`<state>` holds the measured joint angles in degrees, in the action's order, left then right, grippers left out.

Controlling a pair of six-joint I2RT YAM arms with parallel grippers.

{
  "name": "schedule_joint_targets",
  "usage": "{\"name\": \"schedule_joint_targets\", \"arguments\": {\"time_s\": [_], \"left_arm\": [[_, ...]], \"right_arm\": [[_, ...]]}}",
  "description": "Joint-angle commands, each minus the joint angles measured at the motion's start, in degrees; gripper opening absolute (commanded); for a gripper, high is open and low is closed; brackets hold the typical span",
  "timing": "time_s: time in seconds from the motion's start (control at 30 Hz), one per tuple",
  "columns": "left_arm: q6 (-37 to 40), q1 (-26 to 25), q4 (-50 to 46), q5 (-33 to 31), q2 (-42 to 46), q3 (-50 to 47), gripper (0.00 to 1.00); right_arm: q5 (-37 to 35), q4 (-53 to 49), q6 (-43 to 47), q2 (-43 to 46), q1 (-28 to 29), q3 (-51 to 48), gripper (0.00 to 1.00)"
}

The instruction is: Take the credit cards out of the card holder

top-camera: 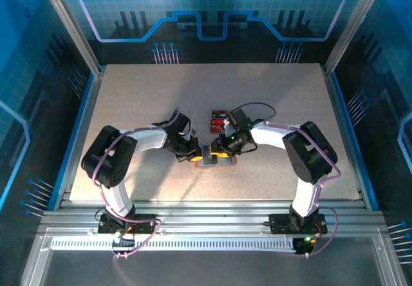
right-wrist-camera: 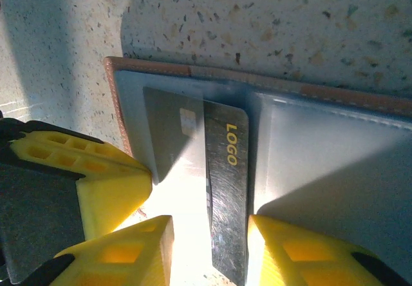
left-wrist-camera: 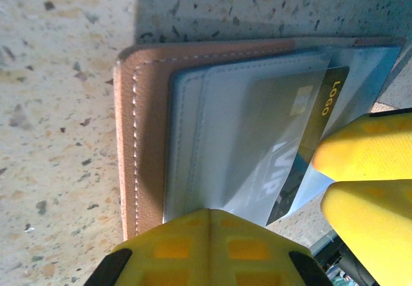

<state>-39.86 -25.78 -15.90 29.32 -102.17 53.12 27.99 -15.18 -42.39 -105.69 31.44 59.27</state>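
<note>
Tan card holder: left hand at edge, right hand astride LOGO card — both closures unclear — pull flat.

card holder on table, credit cards behind it

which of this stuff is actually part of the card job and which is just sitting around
Part of the job:
card holder
dark LOGO card in its pocket
red cards on the table beyond it
left gripper, right gripper

Just surroundings:
speckled table
blue enclosure walls
</note>
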Motion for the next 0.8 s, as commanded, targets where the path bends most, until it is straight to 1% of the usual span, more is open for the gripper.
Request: {"name": "schedule_joint_targets", "arguments": {"time_s": [0.0, 0.47, 0.77], "left_arm": [[1.71, -0.4, -2.29, -1.03, -1.14, 1.18, 0.0], [1.55, -1.29, -3.08, -1.42, -2.95, 2.73, 0.0], [1.89, -1.38, -3.94, -1.99, -3.12, 2.68, 0.0]], "right_arm": [[1.53, 0.71, 0.51, -1.47, -0.83, -1.15, 0.34], [2.74, 4.21, -0.75, -0.72, -1.73, -3.66, 0.29], [3.89, 7.87, -2.14, 1.45, -3.01, -6.34, 0.21]]}}
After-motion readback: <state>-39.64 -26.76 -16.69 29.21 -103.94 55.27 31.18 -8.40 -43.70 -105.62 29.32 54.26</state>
